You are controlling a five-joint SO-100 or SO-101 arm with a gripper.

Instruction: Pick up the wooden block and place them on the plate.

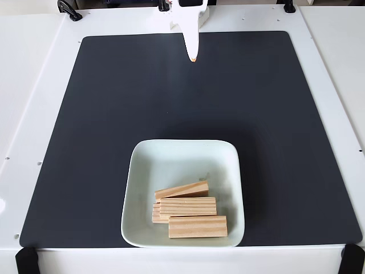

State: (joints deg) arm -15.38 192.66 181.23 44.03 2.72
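Fixed view: one camera, looking down and forward over a white table (pixel 333 68) with a dark mat (pixel 114 125) laid across it.
Gripper: white gripper (pixel 194 59) at the top centre of the frame, pointing down over the far edge of the mat; a single tapered white finger (pixel 190 37) with a small orange-brown tip is what shows.
Gripper state: cannot tell whether the jaws are parted or closed, as the finger hides any gap; nothing is seen held at the tip.
Gripper to load: well apart from the plate, with bare mat between them.
Plate: pale mint-white plate (pixel 142 165) sits on the near half of the mat, close to the front edge, roughly centred left to right.
Blocks: wooden block (pixel 197 226), nearest the camera, lies flat in the plate; three more lie just behind it, touching or overlapping, the rearmost tilted slightly. All are crowded in the near half of the plate.
Blocks outside the plate: none seen on the mat or table.
Clamps: black clamps (pixel 25 260) at the table's near corners.
Progress (judgement): four blocks rest in the plate and none is left to fetch, so the task looks complete.
Remaining (judgement): nothing further apparent beyond parking the arm.
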